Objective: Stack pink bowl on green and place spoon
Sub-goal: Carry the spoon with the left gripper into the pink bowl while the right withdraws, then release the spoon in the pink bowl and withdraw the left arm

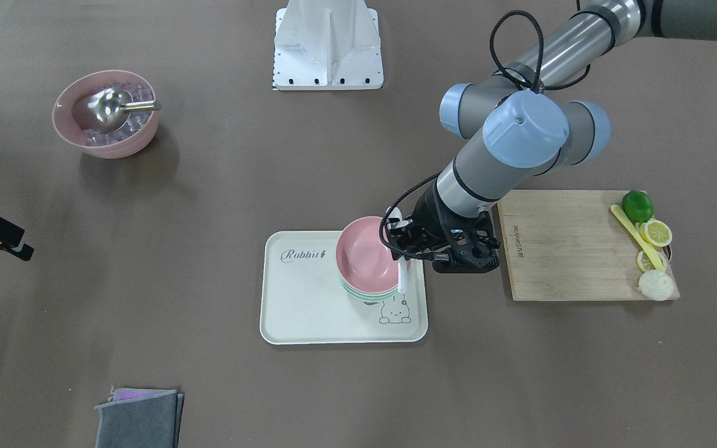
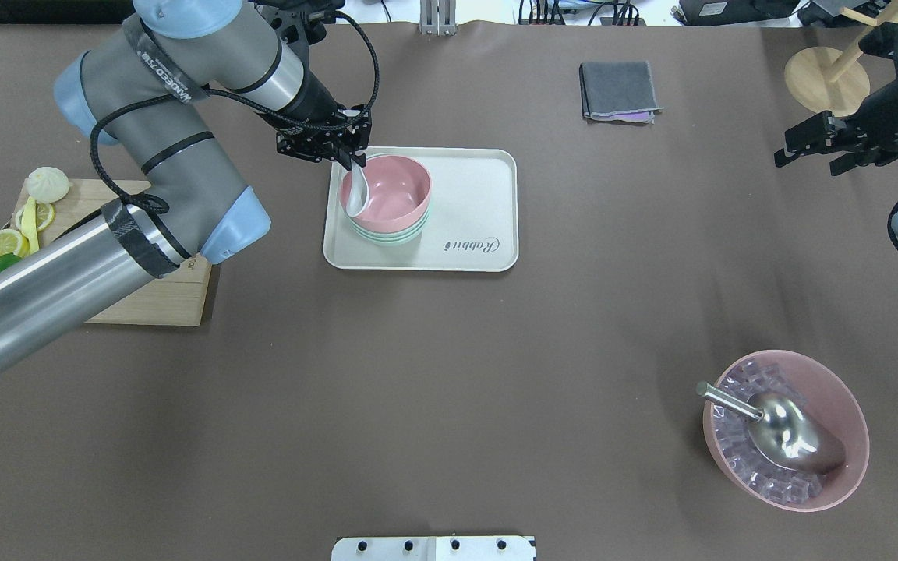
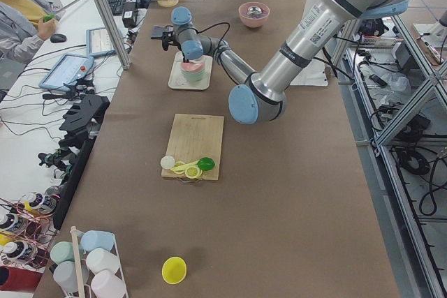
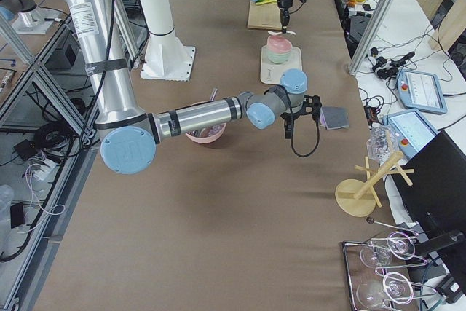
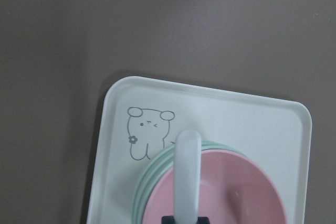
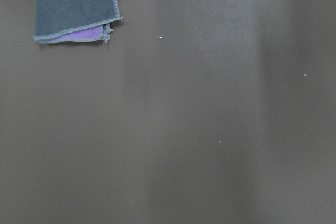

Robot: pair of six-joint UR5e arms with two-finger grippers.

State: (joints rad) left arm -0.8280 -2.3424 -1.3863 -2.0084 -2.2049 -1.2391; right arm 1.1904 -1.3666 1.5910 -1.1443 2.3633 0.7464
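The left gripper (image 2: 351,156) pinches the spoon (image 2: 356,195) by its handle, its tip above the pink bowl (image 2: 396,191) (nested on the green bowl (image 2: 387,235), on the tray (image 2: 480,195)). The right gripper (image 2: 806,160) hangs well apart, fingers spread.

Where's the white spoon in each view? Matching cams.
Front-facing: white spoon at the pink bowl's right rim.
Overhead: spoon at bowl's left rim.
Exterior left: too small to tell.
Exterior right: too small to tell.
Left wrist: spoon bottom centre.
Right wrist: not in it.
Shared landmark: rabbit tray.
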